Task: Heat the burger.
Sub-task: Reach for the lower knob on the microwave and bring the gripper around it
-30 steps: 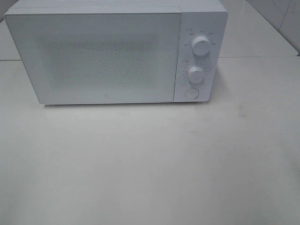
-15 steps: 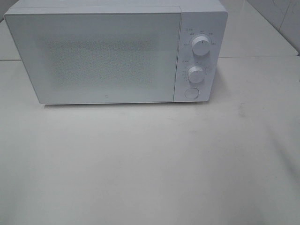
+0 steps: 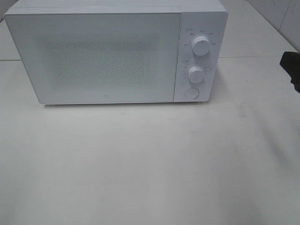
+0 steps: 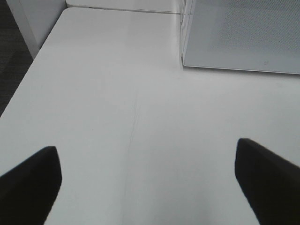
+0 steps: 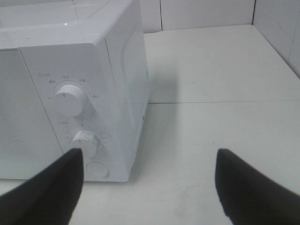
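We see flat, bright, washed-out light throughout. The microwave [image 3: 108,56] casts only a soft shadow on the worktop [image 3: 150,164].

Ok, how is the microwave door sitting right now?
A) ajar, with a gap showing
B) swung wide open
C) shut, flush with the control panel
C: in the exterior high view the microwave door lies flat and closed, its edge running straight along the control panel with no gap and no interior showing.
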`<state>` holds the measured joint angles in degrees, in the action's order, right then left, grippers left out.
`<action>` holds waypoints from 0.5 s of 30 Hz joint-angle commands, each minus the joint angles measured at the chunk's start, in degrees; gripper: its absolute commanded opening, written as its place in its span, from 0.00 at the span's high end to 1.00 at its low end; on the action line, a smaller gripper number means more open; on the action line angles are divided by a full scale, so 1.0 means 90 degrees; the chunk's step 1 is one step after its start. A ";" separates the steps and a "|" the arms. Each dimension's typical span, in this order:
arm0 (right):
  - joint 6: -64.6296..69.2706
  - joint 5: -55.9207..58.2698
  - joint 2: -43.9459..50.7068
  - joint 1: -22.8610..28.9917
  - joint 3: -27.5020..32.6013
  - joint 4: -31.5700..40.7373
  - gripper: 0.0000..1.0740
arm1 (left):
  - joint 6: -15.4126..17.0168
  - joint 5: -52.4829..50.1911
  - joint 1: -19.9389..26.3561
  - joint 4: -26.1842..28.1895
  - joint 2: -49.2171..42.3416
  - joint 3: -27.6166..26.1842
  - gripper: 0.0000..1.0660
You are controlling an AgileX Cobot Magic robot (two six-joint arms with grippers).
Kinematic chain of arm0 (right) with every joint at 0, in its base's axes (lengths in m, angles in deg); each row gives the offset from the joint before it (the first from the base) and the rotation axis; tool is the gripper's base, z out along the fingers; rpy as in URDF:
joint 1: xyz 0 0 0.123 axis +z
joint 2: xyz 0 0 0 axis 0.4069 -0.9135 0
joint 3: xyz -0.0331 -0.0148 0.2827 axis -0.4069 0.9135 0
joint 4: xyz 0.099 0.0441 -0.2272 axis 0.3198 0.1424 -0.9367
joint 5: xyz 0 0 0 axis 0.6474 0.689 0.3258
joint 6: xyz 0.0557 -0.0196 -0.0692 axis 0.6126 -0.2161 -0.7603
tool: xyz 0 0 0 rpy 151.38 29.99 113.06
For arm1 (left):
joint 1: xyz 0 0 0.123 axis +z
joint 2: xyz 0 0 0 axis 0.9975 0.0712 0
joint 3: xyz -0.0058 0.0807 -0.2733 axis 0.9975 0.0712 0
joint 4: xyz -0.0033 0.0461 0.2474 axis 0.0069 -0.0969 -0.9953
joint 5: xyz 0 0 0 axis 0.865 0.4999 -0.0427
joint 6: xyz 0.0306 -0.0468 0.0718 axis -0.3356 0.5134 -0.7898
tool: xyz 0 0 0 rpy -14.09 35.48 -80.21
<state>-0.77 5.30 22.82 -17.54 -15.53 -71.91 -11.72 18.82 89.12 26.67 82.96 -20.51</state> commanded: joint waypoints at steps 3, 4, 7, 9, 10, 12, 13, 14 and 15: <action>0.0032 -0.1070 -0.0726 -0.0032 0.0013 -0.0045 0.30 | 0.0051 -0.0051 0.0013 0.0000 0.0000 0.0019 0.13; 0.0025 -0.1375 -0.1044 -0.0032 0.0013 -0.0045 0.30 | 0.0051 -0.0051 0.0013 0.0000 0.0000 0.0019 0.13; -0.0045 -0.1770 -0.1432 -0.0032 0.0013 -0.0025 0.30 | 0.0051 -0.0051 0.0013 0.0000 0.0000 0.0019 0.13; -0.0134 -0.2063 -0.1706 -0.0032 0.0013 0.0006 0.29 | 0.0051 -0.0051 0.0013 0.0000 0.0000 0.0019 0.13; -0.0134 -0.2063 -0.1706 -0.0032 0.0013 0.0006 0.29 | 0.0051 -0.0051 0.0013 0.0000 0.0000 0.0019 0.13; -0.0452 -0.2476 -0.2037 -0.0032 0.0013 0.0306 0.27 | 0.0051 -0.0051 0.0013 0.0000 0.0000 0.0019 0.13; -0.0452 -0.2476 -0.2037 -0.0032 0.0013 0.0306 0.27 | 0.0051 -0.0051 0.0013 0.0000 0.0000 0.0019 0.13; -0.0675 -0.2807 -0.2241 -0.0032 0.0013 0.0535 0.27 | 0.0051 -0.0051 0.0013 0.0000 0.0000 0.0019 0.13; -0.0802 -0.2986 -0.2349 -0.0025 0.0013 0.0649 0.27 | 0.0051 -0.0051 0.0013 0.0000 0.0000 0.0019 0.13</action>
<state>-4.44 -16.58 3.69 -17.54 -15.47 -68.53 -11.72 18.82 89.12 26.67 82.96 -20.51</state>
